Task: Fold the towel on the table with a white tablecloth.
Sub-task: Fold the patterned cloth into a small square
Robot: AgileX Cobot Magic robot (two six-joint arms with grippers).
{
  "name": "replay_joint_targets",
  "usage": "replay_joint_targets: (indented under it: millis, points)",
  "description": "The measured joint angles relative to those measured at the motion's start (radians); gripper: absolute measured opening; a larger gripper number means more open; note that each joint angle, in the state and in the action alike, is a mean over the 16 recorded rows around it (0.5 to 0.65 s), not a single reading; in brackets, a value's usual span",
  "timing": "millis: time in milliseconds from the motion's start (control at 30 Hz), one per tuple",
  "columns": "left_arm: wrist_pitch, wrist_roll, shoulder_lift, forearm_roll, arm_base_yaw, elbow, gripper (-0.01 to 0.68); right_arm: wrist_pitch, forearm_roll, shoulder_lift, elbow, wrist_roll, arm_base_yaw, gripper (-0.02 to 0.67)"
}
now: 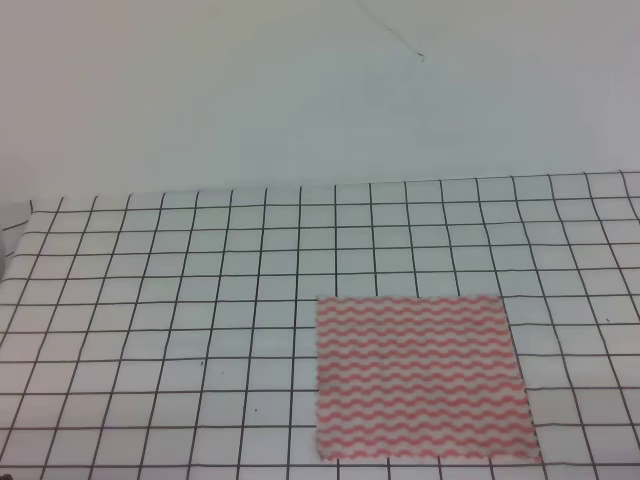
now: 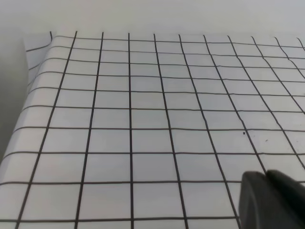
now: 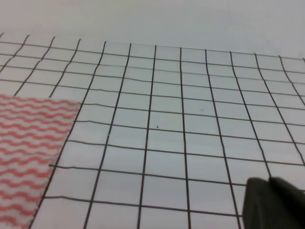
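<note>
One towel (image 1: 420,378), flat and unfolded on the white tablecloth (image 1: 200,300), at the worktop's (image 1: 120,420) near edge, right of centre. Bare grid lies left of the towel and behind it. Left fingers (image 2: 271,200) and right fingers (image 3: 274,202): only dark tips visible at frame corners, can't tell apart or together.

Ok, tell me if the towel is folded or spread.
Spread: the towel lies flat as one full rectangle on the white tablecloth, no doubled layer visible.
</note>
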Motion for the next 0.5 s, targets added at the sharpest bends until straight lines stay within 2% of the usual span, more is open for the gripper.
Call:
replay_joint_targets:
  millis: [500]
  points:
    - [-0.002,0.0,-0.001,0.0,0.0,-0.002,-0.001,0.0,0.0,0.0,0.0,0.0,0.0,-0.001]
